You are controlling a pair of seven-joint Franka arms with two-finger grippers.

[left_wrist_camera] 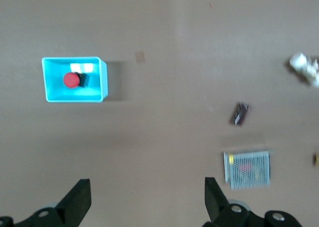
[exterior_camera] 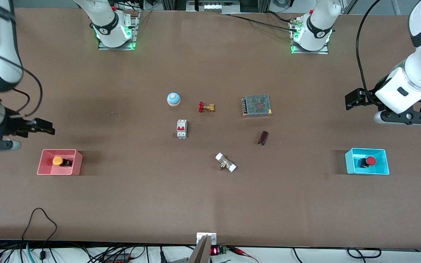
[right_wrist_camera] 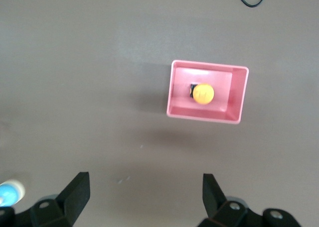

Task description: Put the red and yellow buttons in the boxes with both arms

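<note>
The red button (exterior_camera: 370, 160) lies in the cyan box (exterior_camera: 349, 162) at the left arm's end of the table. The yellow button (exterior_camera: 57, 160) lies in the pink box (exterior_camera: 46, 167) at the right arm's end. My left gripper (exterior_camera: 350, 100) is open and empty, up in the air over bare table, apart from the cyan box. My right gripper (exterior_camera: 48, 128) is open and empty, over bare table, apart from the pink box. The left wrist view shows the red button (left_wrist_camera: 71, 79) in the cyan box (left_wrist_camera: 103, 80) away from the left gripper (left_wrist_camera: 147, 193). The right wrist view shows the yellow button (right_wrist_camera: 203, 93) in the pink box (right_wrist_camera: 240, 95) away from the right gripper (right_wrist_camera: 145, 188).
In the middle of the table lie a blue bell (exterior_camera: 173, 99), a brass valve with a red handle (exterior_camera: 206, 107), a mesh-covered power supply (exterior_camera: 257, 105), a white breaker (exterior_camera: 181, 129), a dark cylinder (exterior_camera: 263, 137) and a white-ended fitting (exterior_camera: 226, 162).
</note>
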